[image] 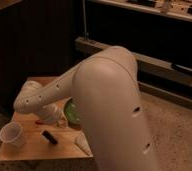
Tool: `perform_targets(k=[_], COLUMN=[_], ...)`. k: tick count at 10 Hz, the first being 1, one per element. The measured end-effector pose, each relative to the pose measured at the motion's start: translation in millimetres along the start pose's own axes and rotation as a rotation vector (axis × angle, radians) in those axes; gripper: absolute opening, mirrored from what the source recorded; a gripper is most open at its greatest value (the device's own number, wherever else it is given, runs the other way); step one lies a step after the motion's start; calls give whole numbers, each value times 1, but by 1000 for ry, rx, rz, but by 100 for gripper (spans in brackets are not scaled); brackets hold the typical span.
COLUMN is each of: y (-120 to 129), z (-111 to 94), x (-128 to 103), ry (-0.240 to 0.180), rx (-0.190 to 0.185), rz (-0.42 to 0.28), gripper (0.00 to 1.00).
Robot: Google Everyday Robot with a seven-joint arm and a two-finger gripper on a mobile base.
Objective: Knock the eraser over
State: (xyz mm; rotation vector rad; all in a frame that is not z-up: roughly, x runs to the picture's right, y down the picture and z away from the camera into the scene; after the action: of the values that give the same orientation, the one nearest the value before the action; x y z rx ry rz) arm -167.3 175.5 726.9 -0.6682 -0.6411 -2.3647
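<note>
Eraser [50, 136]: a small dark, elongated block, sitting in the lower left of the frame on the wooden tabletop [31, 149]. It is lying flat on its long side rather than standing on end, its long axis running diagonally from upper left to lower right. It is resting on bare wood, apart from anything else on the surface. The tool [53, 118] is hanging just above and slightly behind it in the frame, near the eraser; the two are not touching.
</note>
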Motion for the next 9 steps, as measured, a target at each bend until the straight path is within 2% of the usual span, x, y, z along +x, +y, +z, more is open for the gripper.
perform_targets(k=[1, 2, 3, 6, 7, 8, 9], y=[0, -8, -14, -15, -16, -14, -13], z=[1, 0, -1, -6, -8, -10, -11], x=[1, 6, 8, 5, 7, 8, 7], ry=[-6, -17, -21, -32, -33, -37, -42], rx=[-3, -8, -10, -16, -13, -7, -3], rz=[-6, -26, -39, -37, -47, -57, -60], gripper=[51, 52, 49, 21, 18, 21, 29])
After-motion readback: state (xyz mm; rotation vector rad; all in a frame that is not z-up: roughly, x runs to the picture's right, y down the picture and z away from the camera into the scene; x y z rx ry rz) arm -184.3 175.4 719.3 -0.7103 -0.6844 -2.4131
